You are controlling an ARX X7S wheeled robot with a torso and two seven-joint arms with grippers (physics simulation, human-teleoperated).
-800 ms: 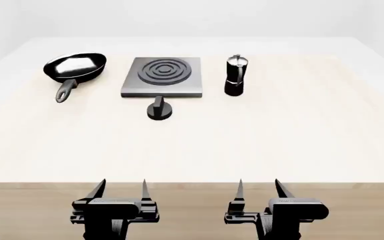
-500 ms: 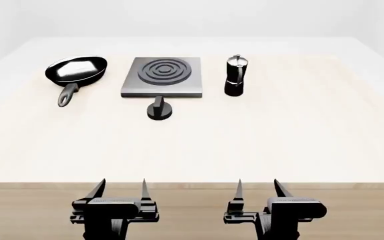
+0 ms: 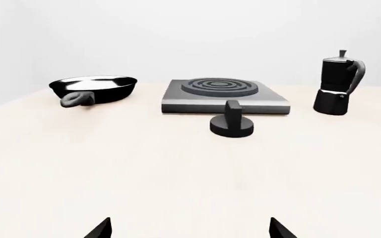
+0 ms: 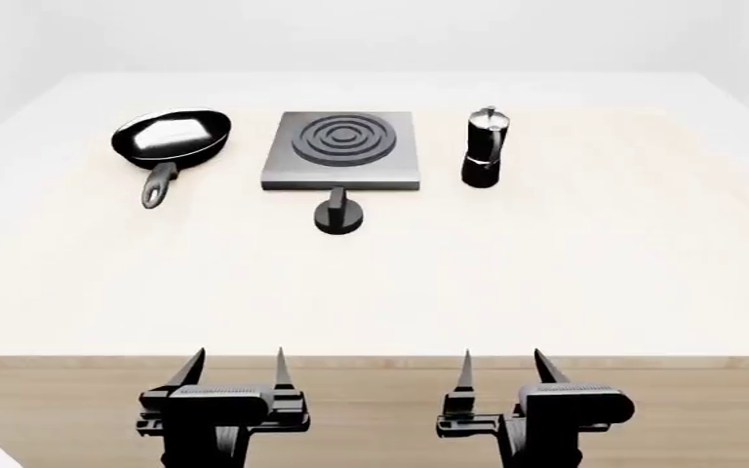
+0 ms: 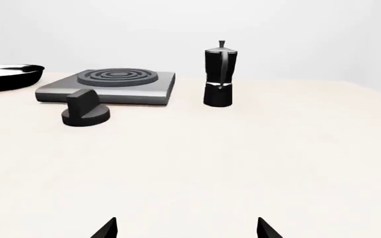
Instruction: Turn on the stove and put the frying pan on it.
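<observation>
The black frying pan [image 4: 172, 136] lies at the far left of the pale table, its handle [image 4: 156, 185] pointing toward me; it also shows in the left wrist view [image 3: 95, 88]. The grey square stove [image 4: 340, 149] with its ring burner sits mid-back, and its black round knob [image 4: 336, 214] stands separately just in front. The stove [image 3: 224, 94] and knob [image 3: 231, 121] also show from the left wrist. Both grippers hover at the table's near edge, far from everything. My left gripper [image 4: 234, 366] and my right gripper [image 4: 502, 366] are open and hold nothing.
A black moka pot [image 4: 484, 146] stands upright to the right of the stove, also visible from the right wrist as the moka pot [image 5: 218, 74]. The table's front edge [image 4: 374, 361] runs just ahead of the grippers.
The head view has shifted, so the pan, stove, knob and moka pot all sit a little further right in the picture. Both grippers look unchanged.
</observation>
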